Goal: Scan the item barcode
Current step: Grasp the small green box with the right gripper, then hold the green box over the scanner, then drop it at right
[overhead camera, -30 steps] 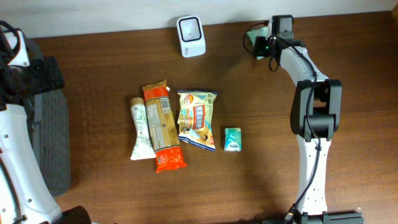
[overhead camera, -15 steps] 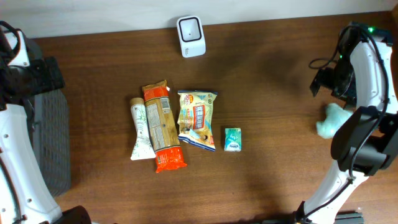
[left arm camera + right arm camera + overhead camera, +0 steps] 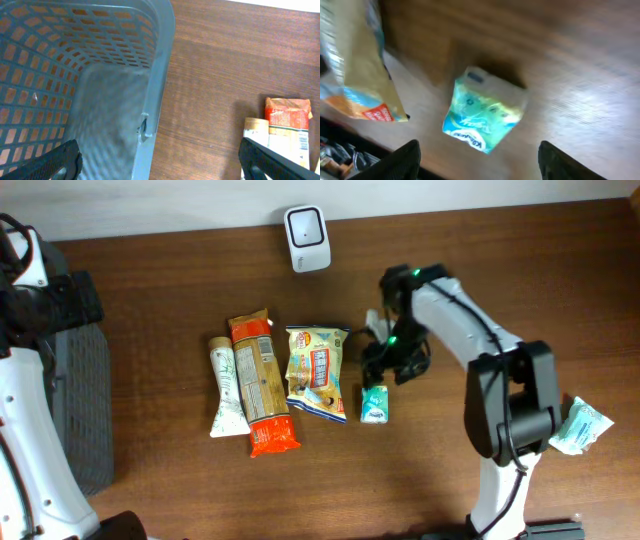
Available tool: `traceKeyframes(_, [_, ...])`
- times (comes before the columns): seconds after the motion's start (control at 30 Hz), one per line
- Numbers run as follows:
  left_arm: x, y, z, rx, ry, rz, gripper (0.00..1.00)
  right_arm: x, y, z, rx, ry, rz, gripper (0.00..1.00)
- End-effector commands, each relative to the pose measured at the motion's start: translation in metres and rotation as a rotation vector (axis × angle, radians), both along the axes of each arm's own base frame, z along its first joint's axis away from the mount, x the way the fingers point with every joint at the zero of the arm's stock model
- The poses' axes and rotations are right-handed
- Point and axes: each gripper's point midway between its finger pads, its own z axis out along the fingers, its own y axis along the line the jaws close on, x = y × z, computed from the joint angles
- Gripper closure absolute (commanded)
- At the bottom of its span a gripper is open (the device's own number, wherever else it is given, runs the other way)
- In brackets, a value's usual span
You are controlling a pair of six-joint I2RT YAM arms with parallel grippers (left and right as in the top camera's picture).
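A white barcode scanner [image 3: 306,238] stands at the table's far edge. Mid-table lie a white tube [image 3: 226,388], an orange pack [image 3: 260,380], a snack bag [image 3: 317,372] and a small green tissue pack [image 3: 373,404]. My right gripper [image 3: 386,366] hovers open just beyond the green pack [image 3: 487,115], which lies ahead of the spread fingers [image 3: 406,159], untouched. My left gripper [image 3: 160,167] is wide open and empty at the grey basket's rim [image 3: 156,95].
A pale teal packet [image 3: 580,426] lies alone at the right side of the table. The grey basket [image 3: 85,400] fills the left edge under the left arm. The orange pack [image 3: 287,120] shows at the right of the left wrist view.
The right arm held the teal packet by the scanner, swung right and let it go there, then came back over the green pack. The left arm is unchanged.
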Motion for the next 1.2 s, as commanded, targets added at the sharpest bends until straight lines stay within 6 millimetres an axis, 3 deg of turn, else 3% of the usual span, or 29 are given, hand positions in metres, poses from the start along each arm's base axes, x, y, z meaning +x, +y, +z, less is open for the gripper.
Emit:
traceKeyframes(0.0, [-0.002,0.001,0.006,0.015,-0.012,-0.005,0.01,-0.021,0.001,-0.017,-0.02,0.055,-0.022,0.32])
traceKeyframes(0.07, [-0.002,0.001,0.006,0.015,-0.012,-0.005,0.01,-0.025,-0.008,-0.025,-0.053,0.054,-0.004,0.4])
traceKeyframes(0.23, [-0.002,0.001,0.006,0.015,-0.012,-0.005,0.01,0.004,-0.048,-0.06,-0.261,-0.127,0.032,0.42])
traceKeyframes(0.37, [-0.002,0.001,0.006,0.015,-0.012,-0.005,0.01,0.016,-0.052,-0.059,-0.076,-0.178,0.158,0.42])
traceKeyframes(0.47, [-0.002,0.001,0.006,0.015,-0.012,-0.005,0.01,0.034,-0.048,-0.043,0.258,-0.312,0.224,0.42])
traceKeyframes(0.57, [-0.002,0.001,0.006,0.015,-0.012,-0.005,0.01,0.041,-0.062,-0.034,0.342,-0.326,0.106,0.43])
traceKeyframes(0.63, [-0.002,0.001,0.006,0.015,-0.012,-0.005,0.01,0.039,-0.057,-0.032,0.325,-0.221,-0.105,0.44])
traceKeyframes(0.67, [-0.002,0.001,0.006,0.015,-0.012,-0.005,0.01,0.028,-0.044,-0.028,0.326,-0.111,-0.216,0.48])
traceKeyframes(0.7, [-0.002,0.001,0.006,0.015,-0.012,-0.005,0.01,0.015,-0.033,-0.027,0.299,-0.029,-0.256,0.57])
traceKeyframes(0.73, [-0.002,0.001,0.006,0.015,-0.012,-0.005,0.01,0.008,-0.028,-0.031,0.254,0.012,-0.277,0.6])
traceKeyframes(0.87, [-0.002,0.001,0.006,0.015,-0.012,-0.005,0.01,-0.024,-0.035,-0.065,0.003,0.11,-0.373,0.68])
traceKeyframes(0.93, [-0.002,0.001,0.006,0.015,-0.012,-0.005,0.01,-0.021,-0.036,-0.073,-0.01,0.092,-0.402,0.91])
traceKeyframes(1.0, [-0.002,0.001,0.006,0.015,-0.012,-0.005,0.01,-0.008,-0.035,-0.071,0.006,0.046,-0.403,0.96])
traceKeyframes(1.03, [-0.002,0.001,0.006,0.015,-0.012,-0.005,0.01,0.004,-0.034,-0.06,0.021,0.011,-0.386,0.96])
traceKeyframes(1.07, [-0.002,0.001,0.006,0.015,-0.012,-0.005,0.01,0.019,-0.024,-0.033,0.106,-0.047,-0.302,0.96])
traceKeyframes(1.13, [-0.002,0.001,0.006,0.015,-0.012,-0.005,0.01,0.041,0.02,0.058,0.497,-0.164,-0.135,0.96])
traceKeyframes(1.17, [-0.002,0.001,0.006,0.015,-0.012,-0.005,0.01,0.05,0.035,0.114,0.719,-0.247,-0.073,0.96])
